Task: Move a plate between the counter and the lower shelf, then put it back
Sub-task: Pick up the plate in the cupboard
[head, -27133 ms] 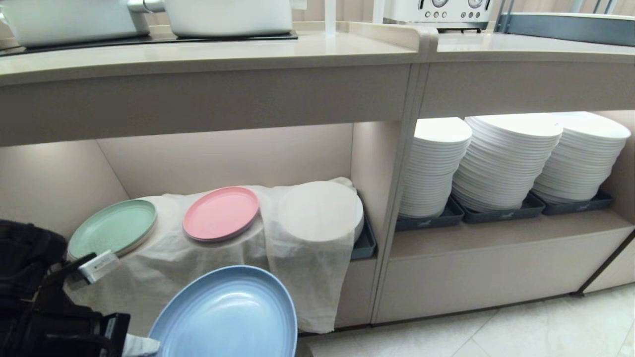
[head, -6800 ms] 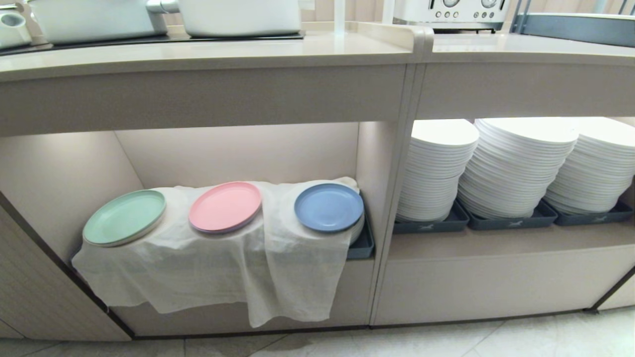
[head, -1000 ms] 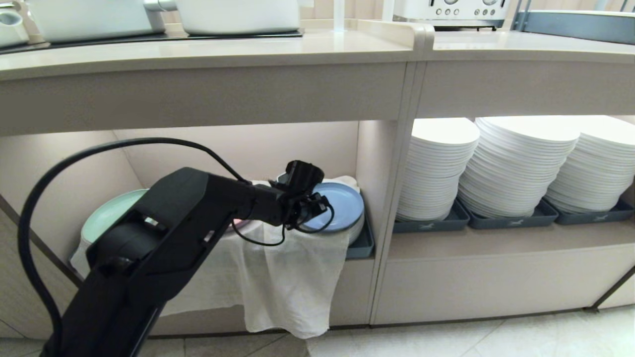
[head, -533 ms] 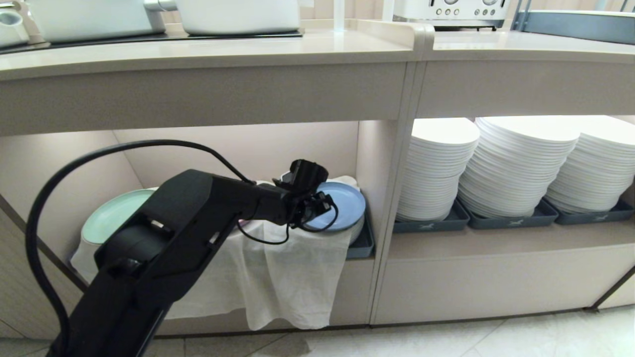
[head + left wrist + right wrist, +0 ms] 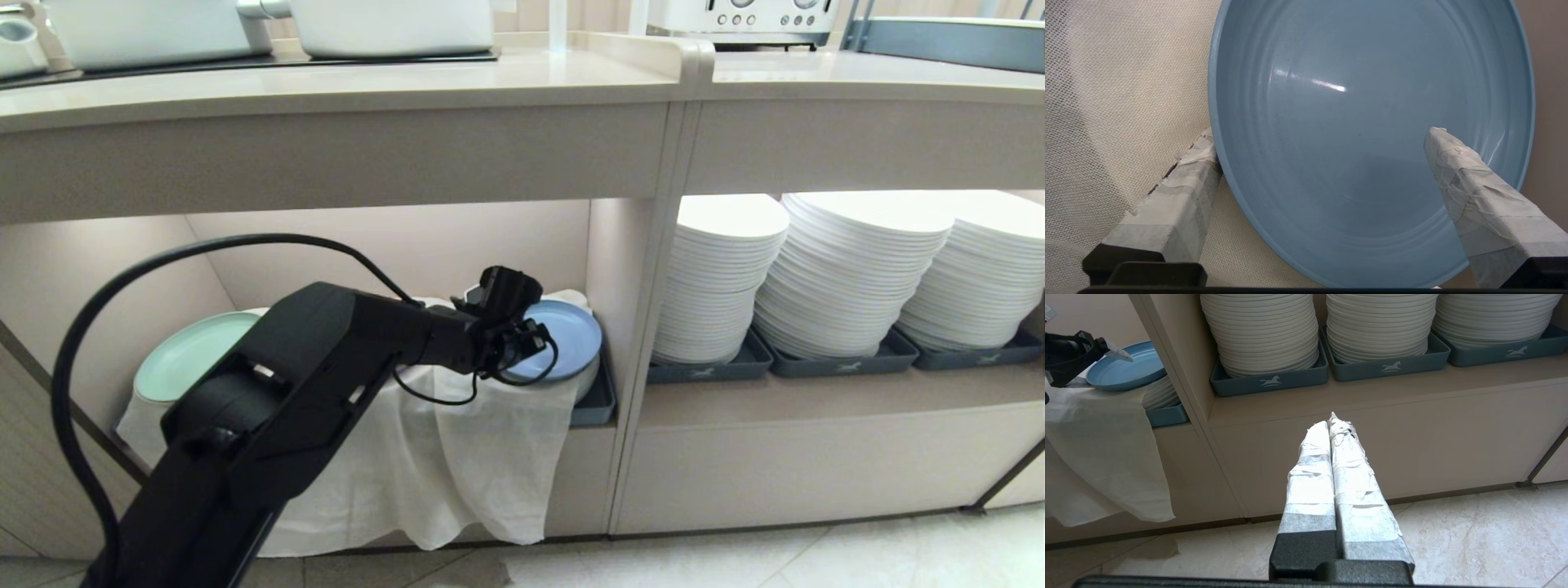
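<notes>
The light blue plate (image 5: 567, 339) lies on the cloth-covered stack at the right end of the lower shelf (image 5: 392, 253), under the beige counter (image 5: 408, 82). My left gripper (image 5: 522, 339) reaches into the shelf at the plate's left rim. In the left wrist view the plate (image 5: 1363, 122) fills the frame and the left gripper (image 5: 1321, 132) is open. One taped finger (image 5: 1188, 179) lies outside the rim on the cloth, the other (image 5: 1461, 175) over the plate's inside. My right gripper (image 5: 1331, 420) is shut and empty, low in front of the neighbouring cabinet.
A white cloth (image 5: 457, 465) hangs over the shelf's front. A mint green plate (image 5: 184, 359) sits at the shelf's left end. Stacks of white plates (image 5: 841, 269) in grey trays (image 5: 710, 367) fill the right compartment. White pots (image 5: 392, 24) and a toaster (image 5: 751, 16) stand on top.
The left gripper stays open at the plate's rim, nearly still. The hanging cloth's lower hem has swayed a little.
</notes>
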Robot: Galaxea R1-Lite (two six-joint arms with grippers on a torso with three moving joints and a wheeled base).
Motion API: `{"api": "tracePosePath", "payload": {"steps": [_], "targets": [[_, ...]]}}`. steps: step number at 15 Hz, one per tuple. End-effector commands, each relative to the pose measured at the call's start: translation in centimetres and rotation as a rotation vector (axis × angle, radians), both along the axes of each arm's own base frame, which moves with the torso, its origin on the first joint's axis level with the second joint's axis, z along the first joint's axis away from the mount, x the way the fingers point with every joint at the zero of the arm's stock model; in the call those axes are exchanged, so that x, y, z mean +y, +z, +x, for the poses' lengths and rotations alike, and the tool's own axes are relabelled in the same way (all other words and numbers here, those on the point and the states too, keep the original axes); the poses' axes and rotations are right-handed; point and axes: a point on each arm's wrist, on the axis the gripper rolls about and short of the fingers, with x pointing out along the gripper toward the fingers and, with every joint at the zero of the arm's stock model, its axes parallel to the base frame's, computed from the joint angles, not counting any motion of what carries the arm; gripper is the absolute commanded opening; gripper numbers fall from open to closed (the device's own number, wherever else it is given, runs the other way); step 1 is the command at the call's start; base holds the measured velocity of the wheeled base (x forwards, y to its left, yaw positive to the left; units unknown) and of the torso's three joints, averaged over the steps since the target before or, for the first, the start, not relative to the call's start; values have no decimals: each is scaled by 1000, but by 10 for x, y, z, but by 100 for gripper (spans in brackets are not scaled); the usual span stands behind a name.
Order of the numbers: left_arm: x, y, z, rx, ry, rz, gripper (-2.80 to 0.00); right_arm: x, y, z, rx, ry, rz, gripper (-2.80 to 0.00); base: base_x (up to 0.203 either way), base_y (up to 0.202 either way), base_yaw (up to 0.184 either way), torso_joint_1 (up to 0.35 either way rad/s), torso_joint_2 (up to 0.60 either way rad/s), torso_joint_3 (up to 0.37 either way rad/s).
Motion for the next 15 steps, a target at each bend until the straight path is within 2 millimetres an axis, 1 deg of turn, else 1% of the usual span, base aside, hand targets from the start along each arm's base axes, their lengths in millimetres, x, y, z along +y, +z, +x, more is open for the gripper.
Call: {"api": "tracePosePath", "payload": {"steps": [1,3,15], "targets": [[1,-3,1,6,8,3,0,0,0,0,0,0,1,-280,0,0,0,0,0,0],[1,-8,2,6,25,21,0,0,0,0,0,0,1,-280,0,0,0,0,0,0],[2,-18,3,22,29,31,0,0,0,0,0,0,1,-280,0,0,0,0,0,0]]}}
